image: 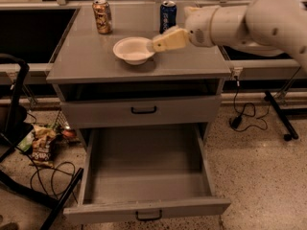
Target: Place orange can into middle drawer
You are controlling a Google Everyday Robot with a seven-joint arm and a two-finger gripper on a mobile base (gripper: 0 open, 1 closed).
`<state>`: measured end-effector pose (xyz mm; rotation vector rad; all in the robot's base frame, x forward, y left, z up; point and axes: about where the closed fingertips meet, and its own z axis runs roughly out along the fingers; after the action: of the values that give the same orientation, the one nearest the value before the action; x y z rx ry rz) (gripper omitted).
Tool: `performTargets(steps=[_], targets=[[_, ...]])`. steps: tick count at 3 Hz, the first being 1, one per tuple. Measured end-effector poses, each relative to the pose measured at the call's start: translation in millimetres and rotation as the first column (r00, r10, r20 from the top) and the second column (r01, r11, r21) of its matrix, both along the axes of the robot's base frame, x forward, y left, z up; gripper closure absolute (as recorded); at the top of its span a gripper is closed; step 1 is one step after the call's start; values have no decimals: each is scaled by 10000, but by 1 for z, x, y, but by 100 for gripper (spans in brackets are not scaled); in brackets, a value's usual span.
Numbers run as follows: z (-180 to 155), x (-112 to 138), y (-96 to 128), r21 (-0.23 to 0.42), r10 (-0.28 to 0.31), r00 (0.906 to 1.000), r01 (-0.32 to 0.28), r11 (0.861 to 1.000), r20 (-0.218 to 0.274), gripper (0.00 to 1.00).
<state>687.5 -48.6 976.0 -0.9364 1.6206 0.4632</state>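
The orange can stands upright at the back left of the grey cabinet top. The middle drawer is pulled wide open below, and nothing lies in it. My gripper hangs over the cabinet top at the right rim of a white bowl, well to the right of the orange can. It holds nothing that I can see.
A blue Pepsi can stands behind the gripper. The upper handled drawer is shut. A snack bag and cables lie on the floor at left, beside a black chair base. A black stand leg is at right.
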Motion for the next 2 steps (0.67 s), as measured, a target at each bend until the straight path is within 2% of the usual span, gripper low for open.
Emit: performTargets(steps=[1, 2], targets=[[6, 59, 27, 750, -340, 9981, 301, 9967, 519, 0], [13, 119, 55, 1147, -881, 9931, 790, 9903, 769, 0]])
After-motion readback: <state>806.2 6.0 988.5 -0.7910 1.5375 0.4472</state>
